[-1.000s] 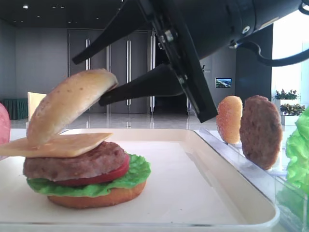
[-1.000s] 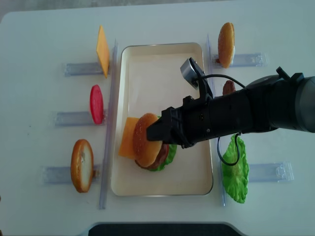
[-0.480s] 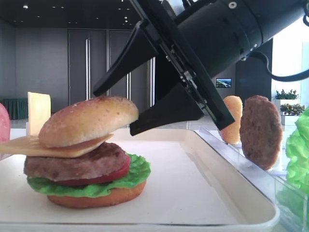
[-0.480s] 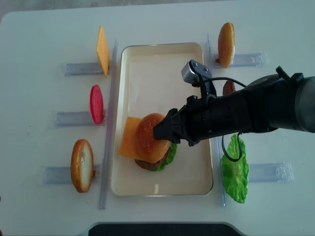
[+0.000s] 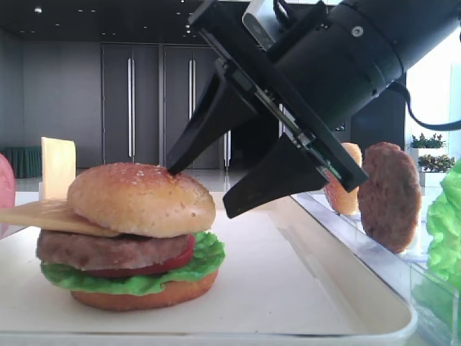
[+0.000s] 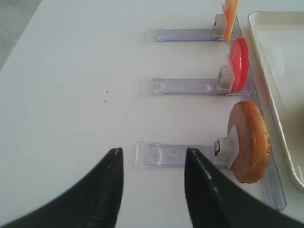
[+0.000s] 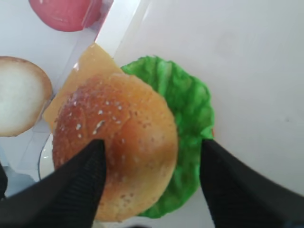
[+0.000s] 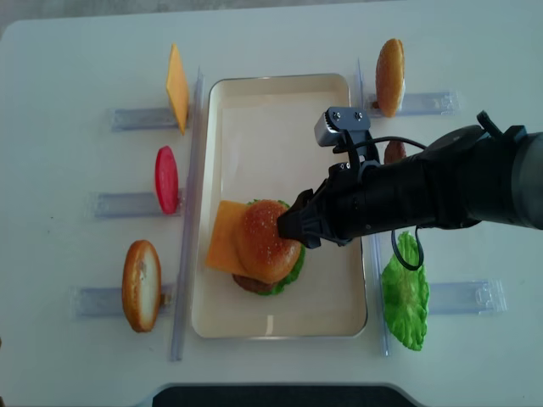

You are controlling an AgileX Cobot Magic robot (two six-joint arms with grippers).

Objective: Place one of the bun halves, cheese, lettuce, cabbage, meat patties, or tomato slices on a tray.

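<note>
Where the bun half (image 5: 140, 200) tops the stack, it hides most cheese (image 5: 36, 215); right jaws stand wide.

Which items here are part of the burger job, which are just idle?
In play: sesame bun top, cheese, patty, tomato, lettuce, tray, right gripper.
Idle: racked tomato slice, spare patty, left gripper.

Seeded bun top (image 5: 140, 200), domed and golden, lies level atop the stack at lower left of the cream tray (image 8: 263, 106). Beneath it: cheese (image 5: 39, 216) jutting left, brown patty (image 5: 108, 250), red tomato (image 5: 155, 265), ruffled lettuce (image 5: 205, 259). Spare pieces stand on edge beside the tray: cheese slice (image 8: 176, 86), tomato slice (image 8: 166, 180), bun (image 8: 389, 64), patty (image 5: 390, 196), lettuce leaf (image 8: 405, 292).
</note>
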